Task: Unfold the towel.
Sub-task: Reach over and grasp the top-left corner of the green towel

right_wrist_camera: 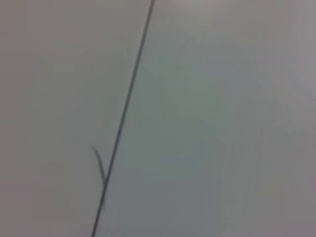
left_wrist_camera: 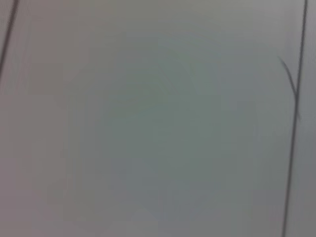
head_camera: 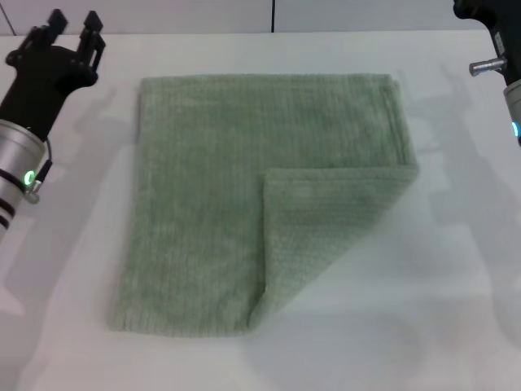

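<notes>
On the white table [head_camera: 456, 269], centre stage, lies the towel [head_camera: 203, 204], a pale sage-green cloth with a fine ribbed texture. It sits mostly flat, but one corner on the robot's right, the near one, is folded over onto the cloth, making a triangular flap [head_camera: 317, 228] whose upper edge runs across from the middle to the right hem. The flap's slanted fold runs down toward the near edge. Far edge and left edge look straight and tidy.

Up at the far left, the left gripper [head_camera: 73, 28] hovers above the table, well apart from the towel's left edge, its two black fingers parted with a clear gap between them and nothing in that gap.

Over at the far right corner, only a sliver of the right gripper [head_camera: 488, 32] peeks into the head view, black body and a metal stud showing, clear of the towel; its claw is cut off by the frame, so I cannot tell how it stands.

Both wrist views show only a pale, blurred surface crossed by thin dark lines.
</notes>
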Robot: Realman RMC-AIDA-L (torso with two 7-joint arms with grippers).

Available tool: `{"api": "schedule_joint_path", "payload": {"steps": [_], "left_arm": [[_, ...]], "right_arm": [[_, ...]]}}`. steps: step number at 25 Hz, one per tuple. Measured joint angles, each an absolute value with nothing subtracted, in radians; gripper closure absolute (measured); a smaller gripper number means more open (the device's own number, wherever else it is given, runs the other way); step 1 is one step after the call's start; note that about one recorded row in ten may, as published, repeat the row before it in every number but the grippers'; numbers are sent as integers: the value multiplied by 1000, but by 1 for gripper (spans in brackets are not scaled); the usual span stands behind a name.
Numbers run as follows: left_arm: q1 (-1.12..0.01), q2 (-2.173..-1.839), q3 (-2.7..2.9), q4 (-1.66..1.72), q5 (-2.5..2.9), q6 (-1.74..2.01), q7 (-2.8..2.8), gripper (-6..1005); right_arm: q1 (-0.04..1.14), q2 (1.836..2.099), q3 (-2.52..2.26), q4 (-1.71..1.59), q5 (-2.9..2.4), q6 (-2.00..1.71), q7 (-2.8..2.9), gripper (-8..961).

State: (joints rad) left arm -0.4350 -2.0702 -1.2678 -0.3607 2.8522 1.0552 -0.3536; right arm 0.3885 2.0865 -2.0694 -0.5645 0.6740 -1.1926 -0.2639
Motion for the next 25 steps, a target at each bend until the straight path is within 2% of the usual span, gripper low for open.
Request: {"api": "schedule_joint_path", "payload": {"steps": [4, 7, 17, 25], "left_arm": [[-462, -2071, -1228, -367, 2853, 998, -355, 444], [-477, -2071, -1214, -371, 2853, 954, -355, 697], [-583, -2068, -1155, -368, 2853, 652, -384, 922], [-637, -2069, -1141, -364, 2853, 464, -393, 1001]], "right_arm": [[392, 2086, -2070, -546, 687, -1190, -263, 254], [392, 2086, -2069, -540, 687, -1187, -263, 254], [391, 2088, -2072, -530, 687, -1158, -262, 254], [392, 2088, -2070, -532, 687, -1141, -262, 253]]}}
